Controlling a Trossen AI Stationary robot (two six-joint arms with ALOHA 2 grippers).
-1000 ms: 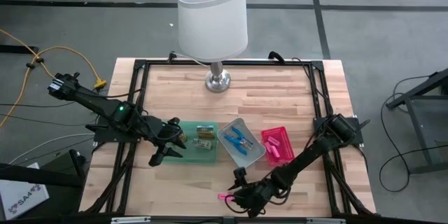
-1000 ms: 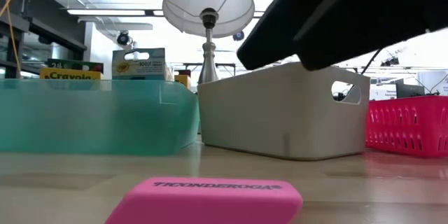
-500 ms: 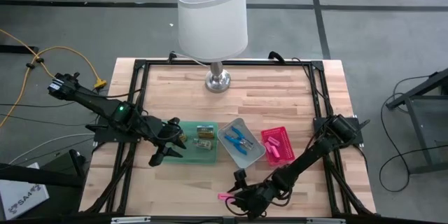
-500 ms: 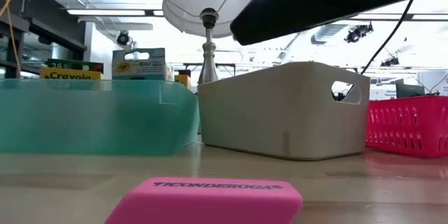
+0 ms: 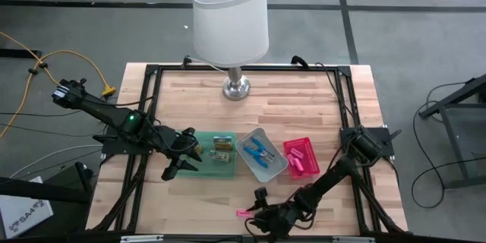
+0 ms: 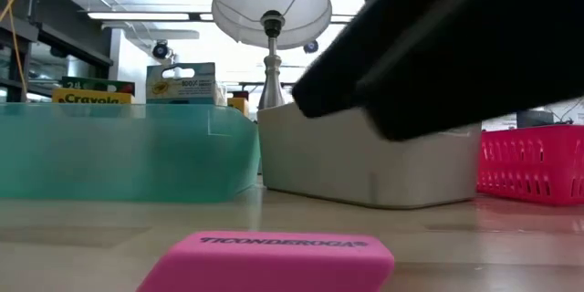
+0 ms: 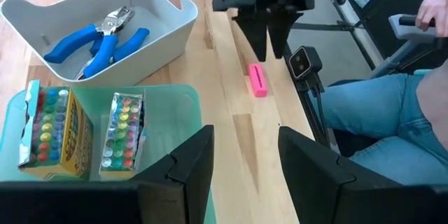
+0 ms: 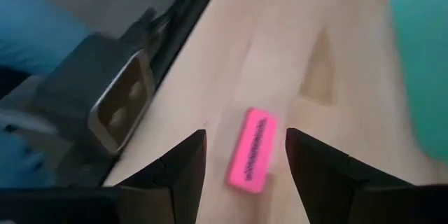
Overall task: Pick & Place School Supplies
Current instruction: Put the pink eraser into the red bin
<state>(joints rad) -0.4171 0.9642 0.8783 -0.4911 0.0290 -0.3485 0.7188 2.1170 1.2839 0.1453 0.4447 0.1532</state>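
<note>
One pink eraser (image 8: 253,148) lies flat on the table near its near edge (image 5: 243,213) (image 6: 274,255) (image 7: 257,80). My right gripper (image 8: 245,133) (image 5: 257,219) (image 7: 269,38) hovers over it, open, pointing down, a finger on either side, touching nothing. Two blue-handled tools (image 7: 94,38) (image 5: 260,152) lie in the grey tray (image 5: 250,140). Yellow-green packs (image 7: 49,126) (image 5: 221,150) lie in the green tray (image 5: 203,168). More pink erasers (image 5: 298,163) sit in the pink basket (image 5: 307,146). My left gripper (image 5: 179,168) (image 7: 245,175) waits open at the green tray's left end.
A white-shaded lamp (image 5: 230,19) stands at the table's far edge. The three trays sit in a row across the middle. A camera block (image 8: 122,98) is fixed at the near edge beside the eraser. A seated person's leg (image 7: 371,112) is just beyond that edge.
My right arm has shifted toward the table's near edge, and its gripper has come down lower over the pink eraser after rising a little. The eraser has stayed where it was.
</note>
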